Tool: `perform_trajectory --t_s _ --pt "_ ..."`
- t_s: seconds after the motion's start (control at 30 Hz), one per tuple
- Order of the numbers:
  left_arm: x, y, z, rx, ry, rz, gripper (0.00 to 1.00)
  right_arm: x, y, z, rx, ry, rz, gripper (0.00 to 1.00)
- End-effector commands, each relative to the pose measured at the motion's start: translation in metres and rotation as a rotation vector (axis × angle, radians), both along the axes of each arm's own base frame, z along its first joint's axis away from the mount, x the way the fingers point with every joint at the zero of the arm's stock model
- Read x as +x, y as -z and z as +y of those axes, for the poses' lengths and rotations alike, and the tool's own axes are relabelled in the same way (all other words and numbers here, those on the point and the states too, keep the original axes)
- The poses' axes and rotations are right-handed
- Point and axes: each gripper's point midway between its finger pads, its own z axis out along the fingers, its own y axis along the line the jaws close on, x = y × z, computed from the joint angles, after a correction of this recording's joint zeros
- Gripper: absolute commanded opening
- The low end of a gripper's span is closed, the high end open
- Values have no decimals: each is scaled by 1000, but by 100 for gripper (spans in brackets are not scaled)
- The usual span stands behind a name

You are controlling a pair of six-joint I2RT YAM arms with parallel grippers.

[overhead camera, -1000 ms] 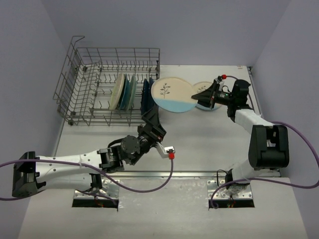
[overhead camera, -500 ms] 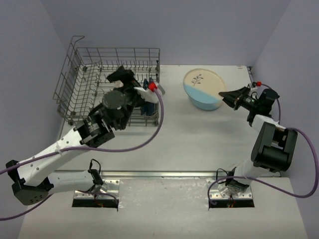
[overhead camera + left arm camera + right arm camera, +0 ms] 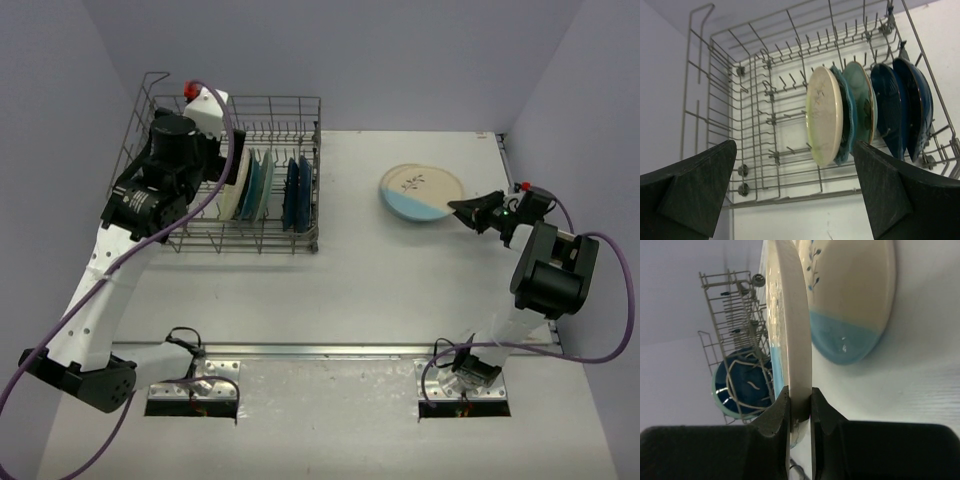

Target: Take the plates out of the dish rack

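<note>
**One plate pinched on the right, five waiting in the rack**

From above, my left arm covers its own claw, so I go by the wrist camera. There the left claw (image 3: 794, 146) is spread wide with nothing in it. It hangs in front of the dish rack (image 3: 240, 100), which sits at the far left of the table (image 3: 380, 290). That view cuts the rack off at its edges.

Five plates stand on edge in the rack's right part. There is a cream plate (image 3: 824, 116), two teal plates (image 3: 860, 107) and two dark blue plates (image 3: 890, 112). The wires are all around them.

On the far right, my right claw (image 3: 800, 400) is pinched tight on the rim of a twig plate (image 3: 799, 315). I see that one edge-on. A second plate (image 3: 850, 300) lies right beside it. I cannot tell if the two touch.
</note>
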Motion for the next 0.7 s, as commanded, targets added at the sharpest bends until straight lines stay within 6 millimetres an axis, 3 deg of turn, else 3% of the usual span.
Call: perform_trajectory --t_s 0.0,0.3,0.67 --pt "-5 9 -11 -141 46 30 100 34 -30 -19 -131 -28 -165 0" --pt "-4 25 2 -180 18 61 100 53 3 -29 -160 -26 -118 0" --pt "-1 36 11 -184 -15 75 100 64 37 -5 -220 -102 10 0"
